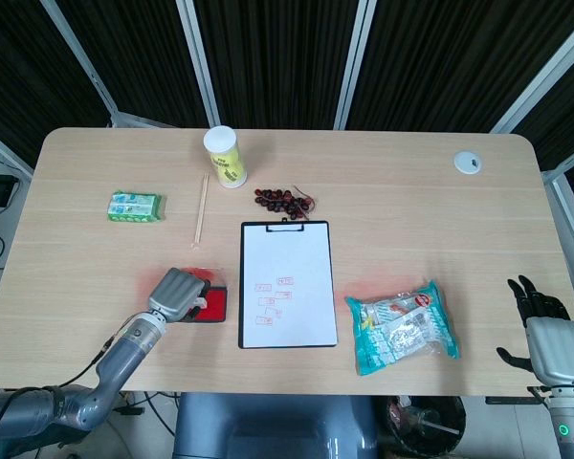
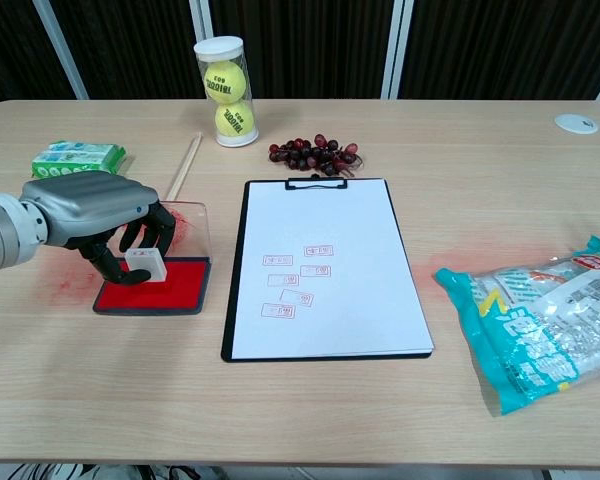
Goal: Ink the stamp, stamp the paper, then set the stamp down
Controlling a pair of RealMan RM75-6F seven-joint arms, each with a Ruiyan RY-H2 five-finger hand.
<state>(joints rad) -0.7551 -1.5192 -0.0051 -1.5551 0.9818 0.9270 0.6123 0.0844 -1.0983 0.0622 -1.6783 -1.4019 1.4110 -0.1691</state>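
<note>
My left hand (image 2: 100, 215) grips a small clear stamp (image 2: 145, 263) and holds it down on the red ink pad (image 2: 170, 290); the pad's clear lid (image 2: 195, 230) stands open behind it. In the head view the left hand (image 1: 179, 295) covers most of the ink pad (image 1: 215, 306), and the stamp's top just shows beside the fingers. The white paper (image 2: 325, 270) on a black clipboard (image 1: 287, 284) lies just right of the pad and bears several red stamp marks (image 2: 295, 275). My right hand (image 1: 550, 330) rests open at the table's right edge, far from everything.
A tennis ball tube (image 2: 223, 90), a bunch of dark grapes (image 2: 315, 155) and wooden chopsticks (image 2: 183, 165) lie behind the clipboard. A green tissue pack (image 2: 77, 157) is at the left, a snack bag (image 2: 545, 325) at the right, a white cap (image 1: 468, 162) far right.
</note>
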